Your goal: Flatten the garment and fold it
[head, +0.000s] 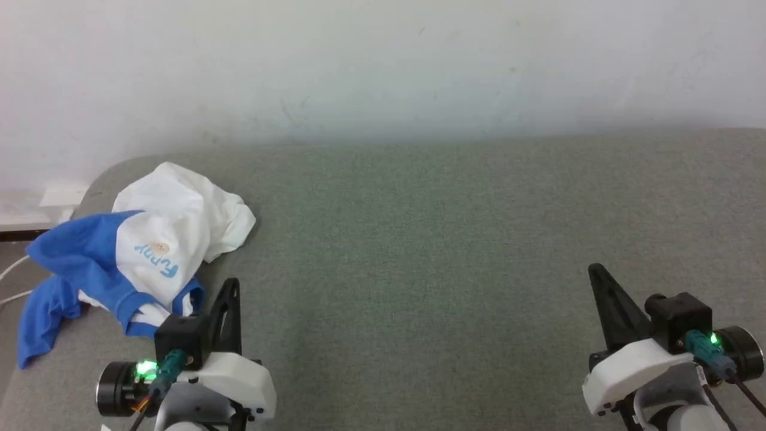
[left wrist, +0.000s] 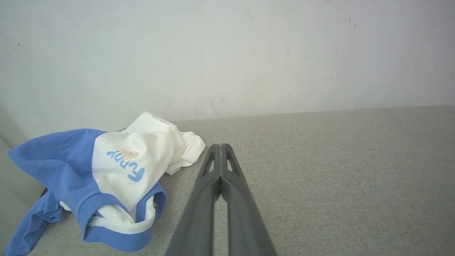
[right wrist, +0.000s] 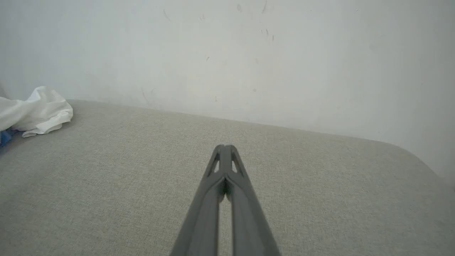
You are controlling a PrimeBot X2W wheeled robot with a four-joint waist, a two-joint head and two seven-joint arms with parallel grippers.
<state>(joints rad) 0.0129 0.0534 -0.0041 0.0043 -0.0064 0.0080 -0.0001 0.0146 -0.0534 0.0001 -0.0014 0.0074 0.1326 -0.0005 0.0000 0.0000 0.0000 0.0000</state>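
The garment (head: 173, 221) lies crumpled at the far-left corner of the grey cloth-covered tabletop (head: 431, 239), at about 9 o'clock in the head view. Its white body is bunched towards the wall (head: 383, 66), with one rumpled fold spilling out towards 3 o'clock. A blue sleeve (head: 72, 251) drapes over the tabletop's left edge at 8 o'clock. The blue-trimmed neck opening (head: 149, 311) faces the robot, and the light-blue lettering (head: 157, 258) sits on the raised white chest with a small tan patch (head: 160, 246) on it. Nothing is flattened or folded yet.

The left gripper (head: 232, 286) sits at 7 o'clock in the head view, clenched with its two dark fingers pressed together and nothing between them. Its tip stands just beside the garment's near-right edge, apart from the cloth. In the left wrist view this gripper (left wrist: 221, 146) points at 12 o'clock over bare tabletop, and the garment (left wrist: 135, 160) lies at its 10 o'clock, the neck trim nearest.

The right gripper (head: 596, 274) is at 5 o'clock in the head view — also clenched and empty — well apart from the garment. In the right wrist view the gripper (right wrist: 225, 146) points at 12 o'clock over open grey cloth, and a white fold of the garment (right wrist: 39, 112) shows far off at 9 o'clock against the wall.

A white cable (head: 13, 281) runs below the tabletop's left edge.
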